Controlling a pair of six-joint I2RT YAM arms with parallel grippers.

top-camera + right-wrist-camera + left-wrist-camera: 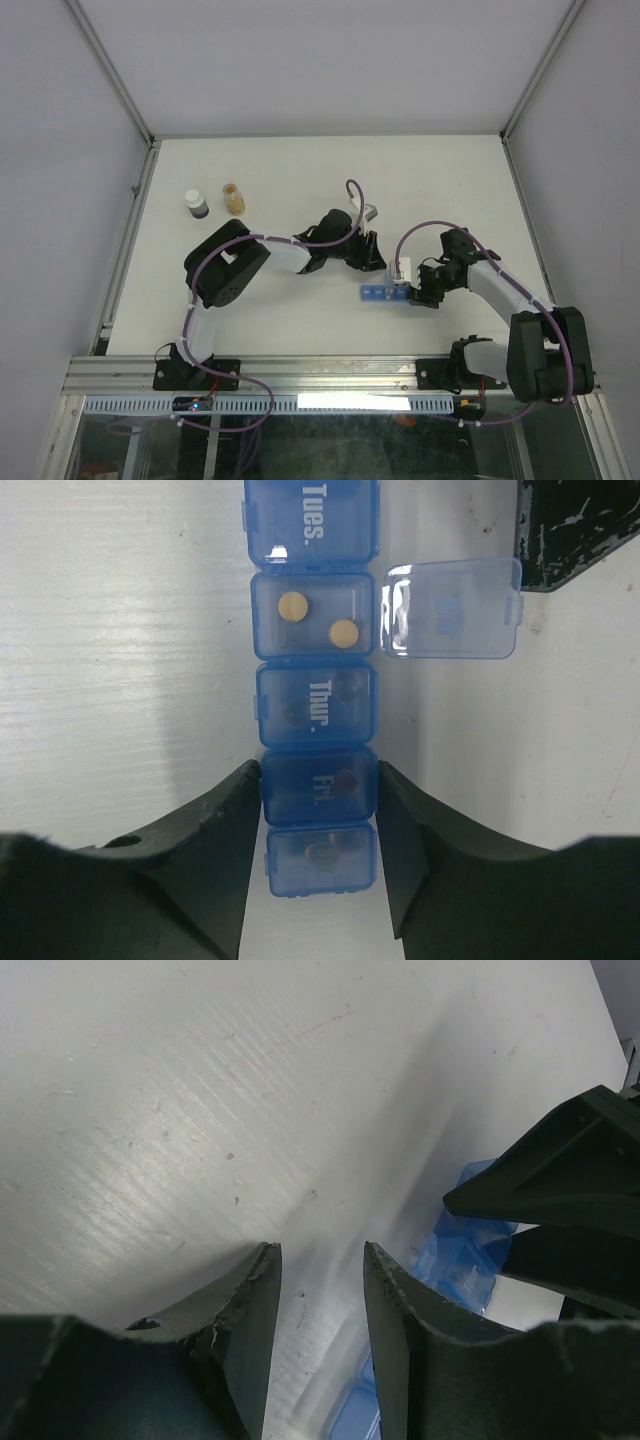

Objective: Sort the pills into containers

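Observation:
The containers (385,293) are one translucent blue strip lying on the table just right of centre. In the right wrist view the strip (315,710) runs away from me, with lids marked Tues., Thur. and Fri. One compartment stands open, its lid (450,608) flipped to the right, and two tan pills (293,605) lie inside. Dark pills show dimly through the closed lids. My right gripper (318,775) has its fingertips against both sides of the Fri. compartment. My left gripper (322,1250) is open over bare table just beyond the strip (465,1250).
A whitish round vial (196,204) and a small clear bottle with orange-tan contents (233,198) stand at the back left. The two grippers (375,255) (425,293) are close together over the strip. White enclosure walls ring the table.

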